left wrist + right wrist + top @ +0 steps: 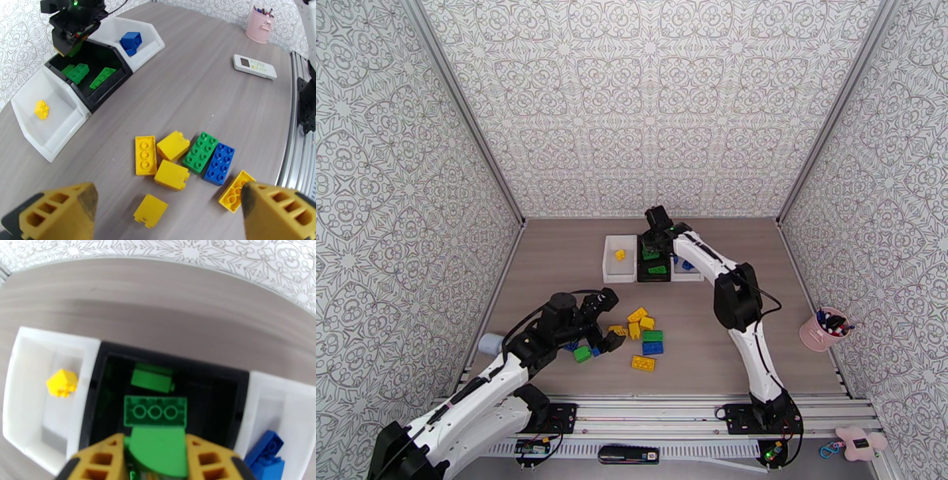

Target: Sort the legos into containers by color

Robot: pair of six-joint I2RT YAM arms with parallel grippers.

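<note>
A grey wood-grain counter (727, 331) lies boxed in by walls (648, 103) papered in a pale ornamental pattern, with a pink cup (820, 330) of pens near its right edge. At the back, the three containers (616, 272) stand in a touching row, and over the black bin (221, 398) in the middle the right gripper (158, 465) pinches a green brick (158, 449). Nearer the front, loose legos (172, 145) lie clustered beneath the left gripper (168, 199), its fingers spread wide and empty.
</note>
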